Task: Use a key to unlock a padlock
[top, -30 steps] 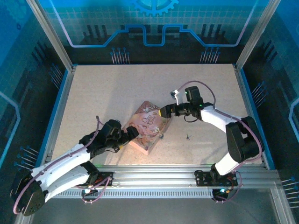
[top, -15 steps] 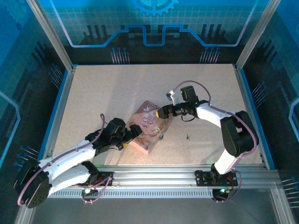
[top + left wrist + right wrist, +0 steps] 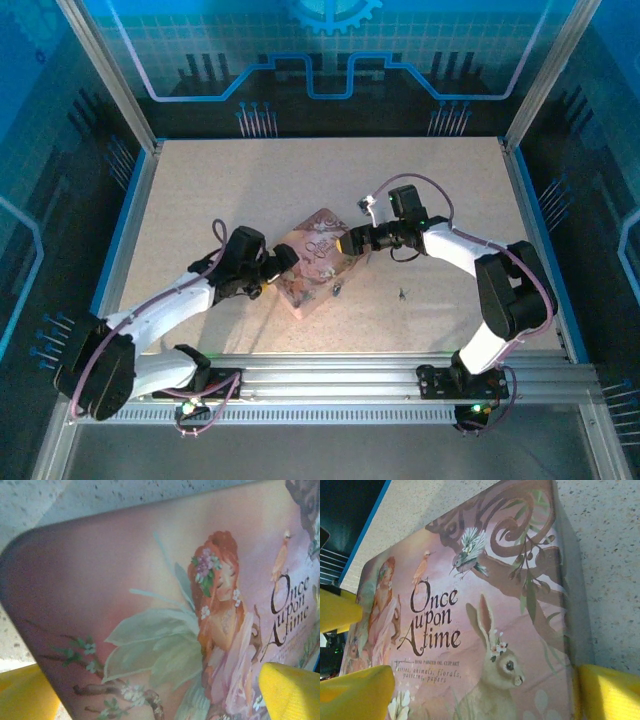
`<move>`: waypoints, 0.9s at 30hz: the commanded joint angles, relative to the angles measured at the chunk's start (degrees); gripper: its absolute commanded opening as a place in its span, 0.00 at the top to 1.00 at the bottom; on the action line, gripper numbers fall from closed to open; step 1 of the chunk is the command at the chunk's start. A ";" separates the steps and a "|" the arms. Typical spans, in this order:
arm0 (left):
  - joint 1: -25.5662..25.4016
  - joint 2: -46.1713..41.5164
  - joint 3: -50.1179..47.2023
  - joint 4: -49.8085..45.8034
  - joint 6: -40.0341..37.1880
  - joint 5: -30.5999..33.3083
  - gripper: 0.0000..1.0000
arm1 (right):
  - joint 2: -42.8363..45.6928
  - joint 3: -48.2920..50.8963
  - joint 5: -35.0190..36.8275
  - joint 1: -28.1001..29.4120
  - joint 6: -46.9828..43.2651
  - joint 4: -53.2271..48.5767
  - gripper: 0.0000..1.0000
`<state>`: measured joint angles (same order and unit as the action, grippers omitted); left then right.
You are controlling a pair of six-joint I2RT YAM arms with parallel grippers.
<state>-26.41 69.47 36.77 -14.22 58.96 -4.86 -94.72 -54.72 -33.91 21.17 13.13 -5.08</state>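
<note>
Since the earlier frame, the left arm has swung farther onto the table (image 3: pixel 230 190), and the pink box (image 3: pixel 318 255) has shifted slightly away from the near edge and turned.

Left gripper (image 3: pixel 283 264): the jaws stand wide apart. In the left wrist view, one corner of the box sits between the yellow pads (image 3: pixel 290 690), with the fairy illustration facing the camera.

Right gripper (image 3: pixel 346 243): it meets the box from the opposite side. In the right wrist view its yellow pads (image 3: pixel 610 690) straddle the box. The right-hand pad lies against the box edge, and the other pad overlaps the printed face. The jaws do not clamp the box but merely bracket it.

Padlock (image 3: pixel 337 291): it hangs on the near right side of the box, clear of both grippers.

Key (image 3: pixel 403 294): it lies on bare table to the right of the padlock, apart from it, and no gripper touches it.
</note>
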 commanded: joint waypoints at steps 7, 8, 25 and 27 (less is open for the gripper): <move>5.15 10.99 10.19 8.49 -7.40 -8.58 0.01 | 1.55 0.74 -2.51 0.85 1.73 0.37 0.06; 5.68 12.34 11.09 8.56 -7.75 -8.89 0.01 | 1.54 0.60 -2.23 0.84 1.81 0.43 0.06; 8.81 25.96 22.38 8.34 -11.91 -10.80 0.01 | -1.96 -2.94 0.07 -0.34 4.27 2.53 0.05; 9.09 26.41 23.12 8.01 -12.35 -10.47 0.01 | -2.60 -4.02 0.45 -0.51 4.19 2.24 0.06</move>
<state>-16.56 94.63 57.28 -10.31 47.62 -8.88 -95.59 -56.01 -27.79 19.68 16.64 -4.29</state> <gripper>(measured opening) 0.990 0.945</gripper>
